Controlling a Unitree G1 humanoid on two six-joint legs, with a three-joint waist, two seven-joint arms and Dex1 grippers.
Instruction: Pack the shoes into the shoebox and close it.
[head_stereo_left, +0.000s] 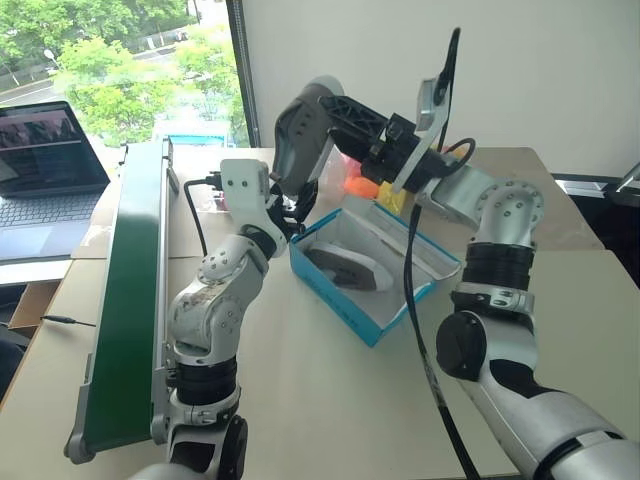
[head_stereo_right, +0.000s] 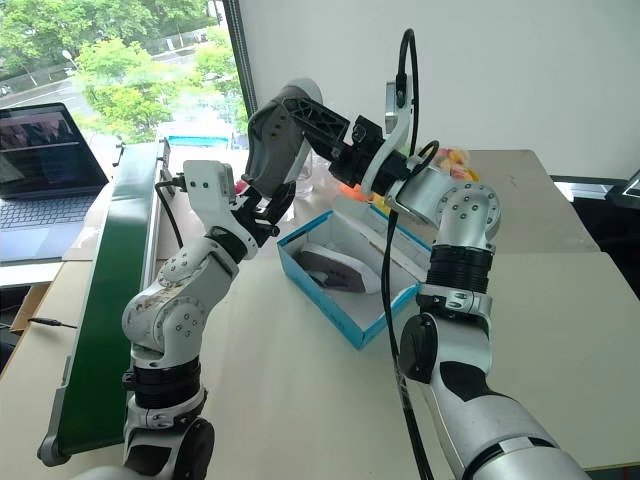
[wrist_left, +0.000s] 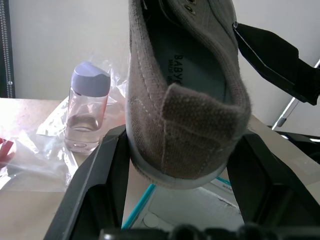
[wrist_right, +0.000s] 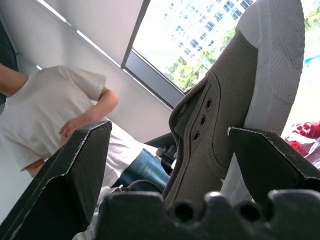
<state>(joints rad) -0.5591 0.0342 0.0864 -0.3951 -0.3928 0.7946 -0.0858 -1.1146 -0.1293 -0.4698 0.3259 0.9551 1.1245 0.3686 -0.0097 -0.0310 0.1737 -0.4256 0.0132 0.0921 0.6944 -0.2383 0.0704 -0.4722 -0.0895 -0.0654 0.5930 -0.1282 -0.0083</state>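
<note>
Holding shoe (head_stereo_left: 300, 135) heel in left gripper (wrist_left: 175, 165), upper centre | right gripper (wrist_right: 170, 145) wide open around toe, gripping nothing | shoebox (head_stereo_left: 375, 262) centre, one shoe inside | you lower it sole-down beside its mate.

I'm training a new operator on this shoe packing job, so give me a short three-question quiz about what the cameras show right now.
1. True or false: one shoe lies inside the shoebox.
2. The left hand grips the raised shoe by: A its heel, B its toe, C its sole alone.
3. Fill in: the right hand has its fingers ___ beside the raised shoe.

Key: 1 true; 2 A; 3 open.
</note>
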